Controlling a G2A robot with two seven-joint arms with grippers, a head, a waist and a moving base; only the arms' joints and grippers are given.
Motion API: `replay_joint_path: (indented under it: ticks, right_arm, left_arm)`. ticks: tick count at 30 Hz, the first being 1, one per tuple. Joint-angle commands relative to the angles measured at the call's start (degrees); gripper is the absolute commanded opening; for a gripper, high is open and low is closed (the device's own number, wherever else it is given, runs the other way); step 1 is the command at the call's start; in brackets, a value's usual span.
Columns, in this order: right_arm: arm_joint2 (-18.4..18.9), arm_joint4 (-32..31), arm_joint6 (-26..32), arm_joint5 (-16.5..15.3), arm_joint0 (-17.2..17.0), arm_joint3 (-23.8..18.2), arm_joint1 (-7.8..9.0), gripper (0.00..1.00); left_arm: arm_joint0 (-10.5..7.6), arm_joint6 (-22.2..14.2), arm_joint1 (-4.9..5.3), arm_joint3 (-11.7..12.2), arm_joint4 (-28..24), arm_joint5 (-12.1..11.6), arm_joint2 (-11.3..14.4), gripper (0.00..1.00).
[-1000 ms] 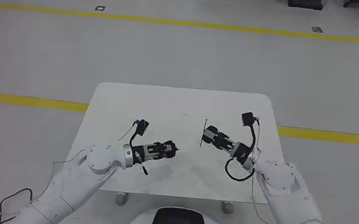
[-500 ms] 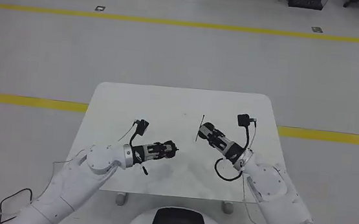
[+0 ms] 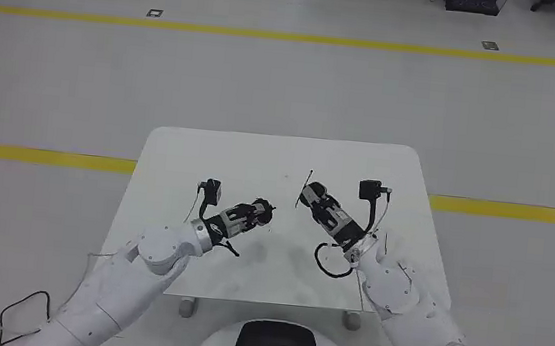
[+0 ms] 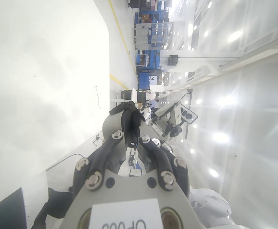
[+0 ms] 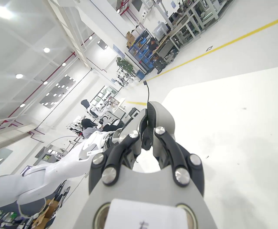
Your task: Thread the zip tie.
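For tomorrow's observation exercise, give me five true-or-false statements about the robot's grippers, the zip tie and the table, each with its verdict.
1. The right gripper is clamped on the zip tie. True.
2. The zip tie lies flat on the table. False: it is held up and pokes out past the right gripper's fingertips.
3. The two grippers touch each other. False: the top view shows a gap between them.
4. Both grippers are over the white table. True.
5. The left gripper is wide open. False: it is closed, with its pads together.
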Motion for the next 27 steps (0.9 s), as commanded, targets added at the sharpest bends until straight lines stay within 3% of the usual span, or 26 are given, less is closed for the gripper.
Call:
replay_joint_path:
  ticks: [1,9,18,27]
  right_arm:
    - [-1.1,-0.9,-1.7,0.0,0.5,0.6,-0.13,0.00]
    - [-3.0,-2.5,-6.1,0.0,1.7,1.6,-0.25,0.00]
    - [-2.9,-2.7,-6.2,0.3,1.7,1.7,-0.27,0.00]
    - [-6.4,-6.2,-15.9,3.5,2.8,4.9,-2.08,0.00]
  left_arm:
    - [0.20,0.5,-0.04,0.0,-0.6,-0.7,-0.4,0.00]
    - [0.65,-0.3,-0.12,-0.3,-1.2,-1.8,-0.9,0.00]
    - [0.78,0.5,-0.29,-0.7,-0.8,-1.6,-0.5,0.00]
    - [1.02,1.3,-0.69,-1.1,-0.1,-2.4,0.0,0.00]
